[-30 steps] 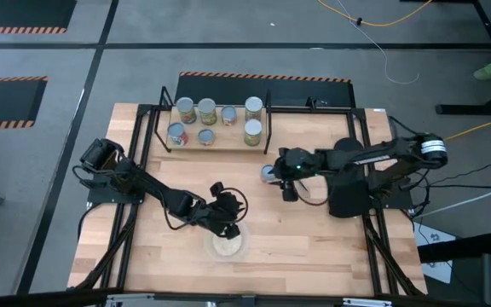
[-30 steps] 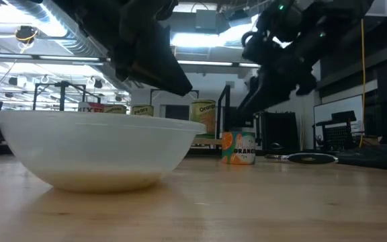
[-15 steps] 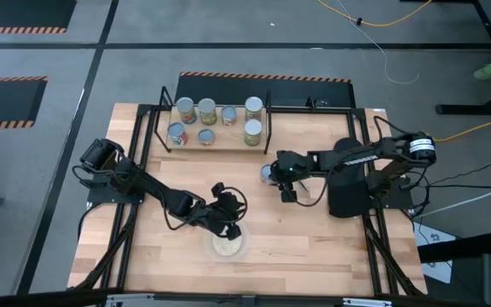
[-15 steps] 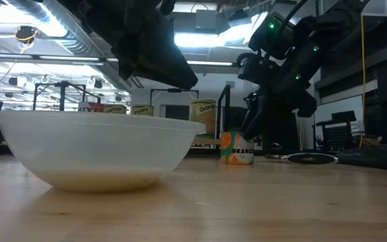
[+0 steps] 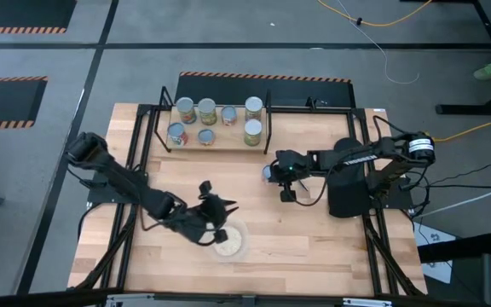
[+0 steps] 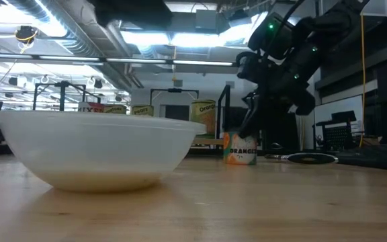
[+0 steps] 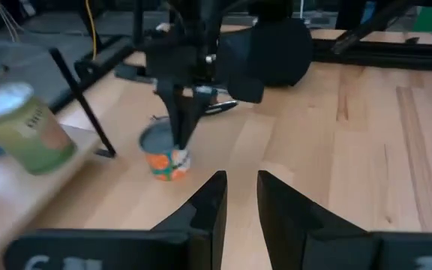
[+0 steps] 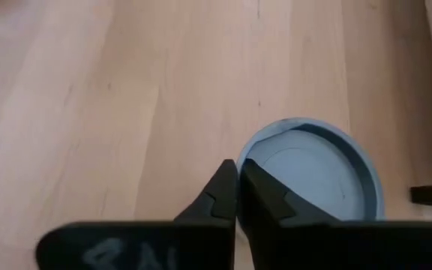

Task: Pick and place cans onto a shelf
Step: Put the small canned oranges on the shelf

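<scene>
Right hand (image 8: 236, 187): fingers together beside orange can (image 8: 311, 174), centre frame, gripping nothing; should reopen, straddle can.

You see the right gripper (image 8: 236, 178) with its two dark fingers (image 8: 217, 196) pressed together. Their tips sit right at the edge of a can (image 8: 317, 176) with a pale blue top. The can stands on the light wooden table (image 8: 88, 97).

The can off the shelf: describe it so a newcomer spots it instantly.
Start at the shelf at the table's far edge, then look to the bare tabletop just off its right end. The orange-labelled can stands there alone beside the right gripper; every other can is on the shelf.
</scene>
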Robot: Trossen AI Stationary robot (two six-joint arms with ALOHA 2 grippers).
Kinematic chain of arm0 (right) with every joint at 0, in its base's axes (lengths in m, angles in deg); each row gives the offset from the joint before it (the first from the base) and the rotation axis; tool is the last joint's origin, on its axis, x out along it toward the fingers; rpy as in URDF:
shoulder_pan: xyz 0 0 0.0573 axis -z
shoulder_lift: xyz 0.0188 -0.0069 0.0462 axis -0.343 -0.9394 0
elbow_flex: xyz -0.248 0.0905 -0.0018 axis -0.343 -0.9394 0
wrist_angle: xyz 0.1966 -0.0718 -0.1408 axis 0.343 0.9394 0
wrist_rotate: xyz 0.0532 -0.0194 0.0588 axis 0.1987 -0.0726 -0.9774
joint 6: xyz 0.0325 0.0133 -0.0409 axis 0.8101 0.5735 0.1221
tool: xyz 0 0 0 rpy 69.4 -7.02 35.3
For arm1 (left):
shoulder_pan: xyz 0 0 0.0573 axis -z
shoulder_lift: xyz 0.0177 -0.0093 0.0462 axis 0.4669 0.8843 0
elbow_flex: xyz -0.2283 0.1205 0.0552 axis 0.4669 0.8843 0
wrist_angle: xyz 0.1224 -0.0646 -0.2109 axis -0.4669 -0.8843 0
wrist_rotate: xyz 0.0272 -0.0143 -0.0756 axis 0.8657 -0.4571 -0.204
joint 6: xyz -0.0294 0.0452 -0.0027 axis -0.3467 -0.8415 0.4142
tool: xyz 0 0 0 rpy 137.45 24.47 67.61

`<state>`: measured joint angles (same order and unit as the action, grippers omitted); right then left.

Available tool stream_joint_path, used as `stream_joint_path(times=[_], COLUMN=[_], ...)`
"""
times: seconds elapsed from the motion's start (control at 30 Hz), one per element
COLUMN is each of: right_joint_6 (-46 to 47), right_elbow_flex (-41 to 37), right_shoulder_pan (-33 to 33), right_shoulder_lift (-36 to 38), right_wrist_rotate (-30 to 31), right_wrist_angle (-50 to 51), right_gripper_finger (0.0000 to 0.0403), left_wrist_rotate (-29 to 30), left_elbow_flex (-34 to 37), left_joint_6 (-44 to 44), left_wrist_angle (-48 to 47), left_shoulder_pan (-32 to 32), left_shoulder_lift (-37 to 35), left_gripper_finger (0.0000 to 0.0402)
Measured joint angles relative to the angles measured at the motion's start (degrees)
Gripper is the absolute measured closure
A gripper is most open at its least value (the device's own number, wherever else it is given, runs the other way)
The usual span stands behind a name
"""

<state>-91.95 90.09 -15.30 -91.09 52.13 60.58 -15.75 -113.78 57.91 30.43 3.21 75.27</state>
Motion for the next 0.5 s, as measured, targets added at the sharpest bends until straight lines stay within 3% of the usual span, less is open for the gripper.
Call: stream_joint_path(times=[0.17,0.5], right_joint_6=[0.07,-0.64], right_elbow_flex=[2.40,18.76], right_shoulder_pan=[0.00,-0.11], right_shoulder_lift=[-0.23,-1.56], right_wrist_rotate=[-3.07,-3.19], right_wrist_angle=[2.67,10.11], right_gripper_finger=[0.0391,0.0395], left_wrist_rotate=[3.26,3.62], left_elbow_flex=[0.81,15.68], left_joint_6=[1.48,19.67], left_wrist_angle=[-8.90,-3.96], left_shoulder_pan=[2.48,2.45], left_shoulder_lift=[-4.47,-5.99], left_gripper_finger=[0.0333,0.0333])
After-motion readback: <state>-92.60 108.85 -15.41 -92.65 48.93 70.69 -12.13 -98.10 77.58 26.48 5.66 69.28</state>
